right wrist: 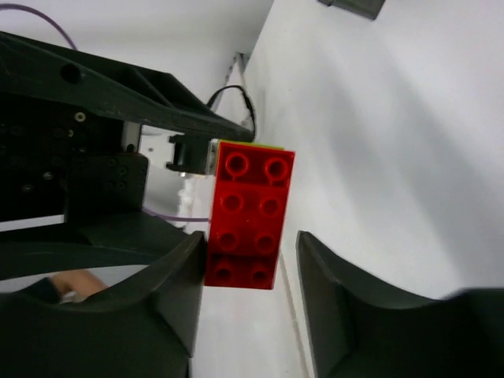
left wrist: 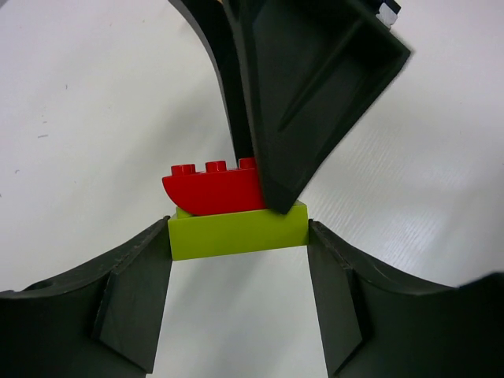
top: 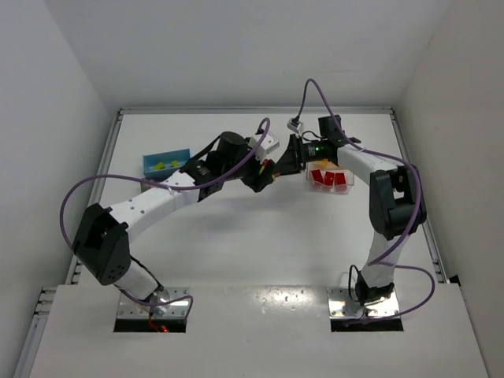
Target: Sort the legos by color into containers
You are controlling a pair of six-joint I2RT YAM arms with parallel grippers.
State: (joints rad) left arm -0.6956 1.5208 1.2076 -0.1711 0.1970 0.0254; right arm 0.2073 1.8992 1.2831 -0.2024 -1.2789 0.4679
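Observation:
A red lego is stacked on a lime green lego, held in the air above the table. My left gripper is shut on the green one, a finger against each end. My right gripper straddles the red lego: its left finger touches the brick's side, its right finger stands off with a gap. One right finger covers the red lego's end in the left wrist view. The two grippers meet at the table's middle back.
A clear tub holding red legos sits just right of the grippers, under the right arm. A blue tub with yellow legos lies at the back left. White walls enclose the table on three sides.

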